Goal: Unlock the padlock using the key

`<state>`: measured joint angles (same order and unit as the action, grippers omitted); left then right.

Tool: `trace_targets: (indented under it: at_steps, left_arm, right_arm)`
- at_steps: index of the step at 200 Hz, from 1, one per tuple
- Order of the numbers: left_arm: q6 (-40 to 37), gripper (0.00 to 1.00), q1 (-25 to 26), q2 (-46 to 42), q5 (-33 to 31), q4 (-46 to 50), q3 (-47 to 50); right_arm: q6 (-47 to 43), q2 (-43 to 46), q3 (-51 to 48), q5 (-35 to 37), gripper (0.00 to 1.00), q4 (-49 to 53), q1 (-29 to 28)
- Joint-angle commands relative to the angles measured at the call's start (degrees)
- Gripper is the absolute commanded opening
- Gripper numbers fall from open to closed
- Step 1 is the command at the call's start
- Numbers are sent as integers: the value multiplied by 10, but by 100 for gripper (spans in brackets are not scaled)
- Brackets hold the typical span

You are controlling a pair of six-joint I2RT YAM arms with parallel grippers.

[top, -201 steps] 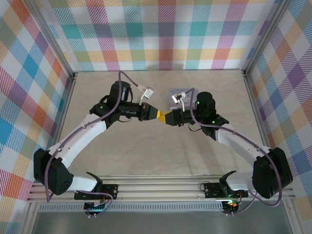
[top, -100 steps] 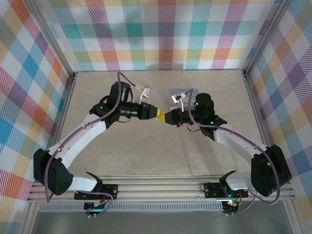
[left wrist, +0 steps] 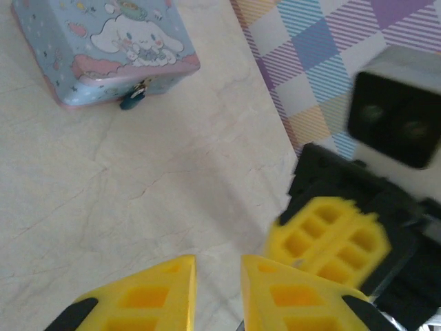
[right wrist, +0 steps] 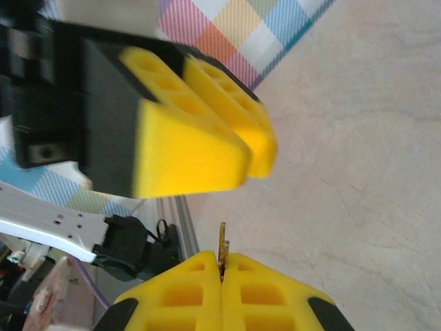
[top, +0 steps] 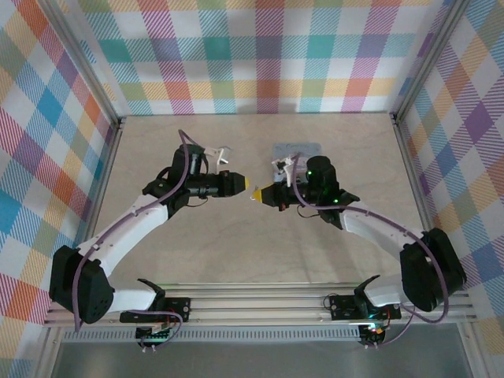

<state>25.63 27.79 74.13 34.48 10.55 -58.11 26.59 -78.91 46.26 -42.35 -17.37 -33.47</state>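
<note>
A key is clamped in the right jaws, tip protruding for insertion. Just opposite, the left jaws are held slightly apart, empty.

Pale blue cartoon tin; yellow jaws; brassy key; multicolour plaid walls.

We see just a thin brown sliver of the key rising from between the pressed-together fingertips of the right gripper; the rest is buried between them. Just ahead of those tips, the left gripper is smeared by blur. Far ahead of the left gripper's own tips and off to their left, the tin is cut by the picture's top edge. The padlock on its near wall is too small for us to make out any detail. From above, the right wrist covers part of the tin.
</note>
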Motion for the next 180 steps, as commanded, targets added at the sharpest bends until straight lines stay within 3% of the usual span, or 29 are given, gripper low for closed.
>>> trace_targets:
  at_steps: [1,24,85,128,180]
  left_arm:
    - [36,26,-4,-16,24,-81,28]
    - [47,27,-4,-29,37,-117,48]
    - [27,31,2,-13,40,-87,44]
    - [-12,37,22,-11,12,-33,35]
    - [-35,34,37,-10,-16,1,34]
  right_arm:
    - [-51,-19,10,13,0,25,-17]
    - [-55,-27,9,14,0,15,-27]
    - [-58,-25,14,16,0,6,-34]
    - [-51,-16,10,35,0,-1,-34]
    - [-49,-11,11,42,0,-3,-34]
